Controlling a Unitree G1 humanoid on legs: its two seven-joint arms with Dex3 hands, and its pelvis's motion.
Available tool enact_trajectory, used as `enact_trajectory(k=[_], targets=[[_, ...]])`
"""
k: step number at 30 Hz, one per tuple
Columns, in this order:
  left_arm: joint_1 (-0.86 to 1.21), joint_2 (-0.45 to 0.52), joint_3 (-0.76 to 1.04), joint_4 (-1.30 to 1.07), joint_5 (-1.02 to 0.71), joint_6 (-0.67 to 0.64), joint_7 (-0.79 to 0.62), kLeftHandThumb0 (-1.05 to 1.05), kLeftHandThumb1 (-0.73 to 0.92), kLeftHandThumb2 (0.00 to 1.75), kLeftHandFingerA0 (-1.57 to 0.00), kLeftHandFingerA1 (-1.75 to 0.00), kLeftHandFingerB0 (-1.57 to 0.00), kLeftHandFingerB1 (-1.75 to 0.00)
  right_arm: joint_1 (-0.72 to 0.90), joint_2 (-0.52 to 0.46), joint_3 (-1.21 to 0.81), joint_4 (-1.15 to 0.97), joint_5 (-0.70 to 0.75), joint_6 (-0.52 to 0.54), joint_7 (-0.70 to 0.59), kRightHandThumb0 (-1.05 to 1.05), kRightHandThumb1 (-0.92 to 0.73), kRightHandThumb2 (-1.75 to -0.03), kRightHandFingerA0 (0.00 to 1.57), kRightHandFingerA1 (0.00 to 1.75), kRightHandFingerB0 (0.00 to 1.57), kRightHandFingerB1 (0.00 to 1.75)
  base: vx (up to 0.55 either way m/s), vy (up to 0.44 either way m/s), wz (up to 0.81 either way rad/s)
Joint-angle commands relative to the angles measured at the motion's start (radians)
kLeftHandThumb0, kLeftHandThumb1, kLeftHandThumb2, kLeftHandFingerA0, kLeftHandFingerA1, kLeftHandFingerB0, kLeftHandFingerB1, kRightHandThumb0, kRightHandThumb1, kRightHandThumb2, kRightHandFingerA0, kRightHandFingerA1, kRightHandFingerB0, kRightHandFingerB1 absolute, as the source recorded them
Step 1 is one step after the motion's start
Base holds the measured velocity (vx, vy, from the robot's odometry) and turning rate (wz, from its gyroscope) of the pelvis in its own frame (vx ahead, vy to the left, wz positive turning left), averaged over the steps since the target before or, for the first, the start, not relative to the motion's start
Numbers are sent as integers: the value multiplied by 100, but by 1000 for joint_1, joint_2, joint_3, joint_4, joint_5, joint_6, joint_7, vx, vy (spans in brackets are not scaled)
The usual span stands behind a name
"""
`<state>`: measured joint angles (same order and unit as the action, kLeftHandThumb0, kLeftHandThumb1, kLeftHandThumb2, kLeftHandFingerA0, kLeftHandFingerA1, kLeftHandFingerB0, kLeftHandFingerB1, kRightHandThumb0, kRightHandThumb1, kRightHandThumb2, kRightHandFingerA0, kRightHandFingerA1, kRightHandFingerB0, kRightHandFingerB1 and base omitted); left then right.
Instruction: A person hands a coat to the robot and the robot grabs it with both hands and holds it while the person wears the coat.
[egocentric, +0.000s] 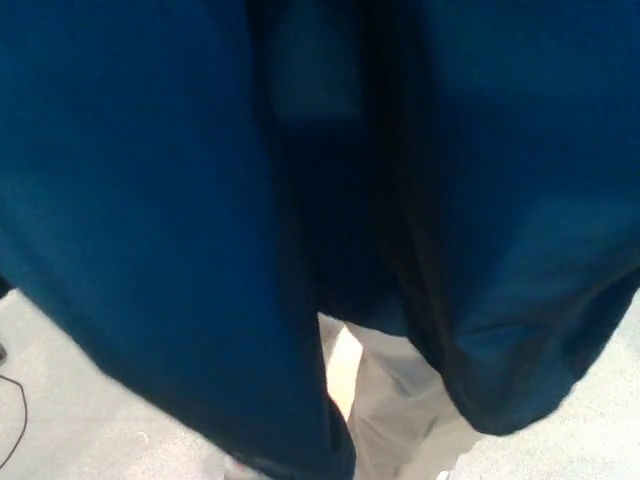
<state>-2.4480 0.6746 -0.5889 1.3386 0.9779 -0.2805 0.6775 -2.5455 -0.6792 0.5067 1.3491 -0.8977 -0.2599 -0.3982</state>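
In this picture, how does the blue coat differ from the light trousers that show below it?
The blue coat is dark blue and fills nearly the whole head view; the light trousers are pale beige and show only in a small gap at the bottom. The coat hangs in front, nearer the camera, and hides most of the trousers behind it. Both are soft, folded cloth.

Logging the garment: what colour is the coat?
Dark blue, plain; the coat fills the head view.

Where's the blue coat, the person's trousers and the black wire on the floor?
blue coat (150, 200), head view, left panel of fabric.
trousers (400, 410), head view, light leg below the coat's hem.
black wire (20, 420), head view, curve at lower left.
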Motion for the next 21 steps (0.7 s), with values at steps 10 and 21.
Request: enact_trajectory(k=[10, 21], targets=[[18, 66, 11, 16, -2, 34, 34, -44, 73, 64, -102, -175, -72, -165, -9, -63, -9, 13, -4, 81, -21, -48, -81, -68, 103, 169, 78, 162, 0, 0, 0], [10, 66, 6, 18, 2, 31, 31, -43, 74, 65, -101, -175, -71, -168, -14, -56, -13, 12, 0, 84, -15, -50, -81, -67, 99, 174, 77, 162, 0, 0, 0]])
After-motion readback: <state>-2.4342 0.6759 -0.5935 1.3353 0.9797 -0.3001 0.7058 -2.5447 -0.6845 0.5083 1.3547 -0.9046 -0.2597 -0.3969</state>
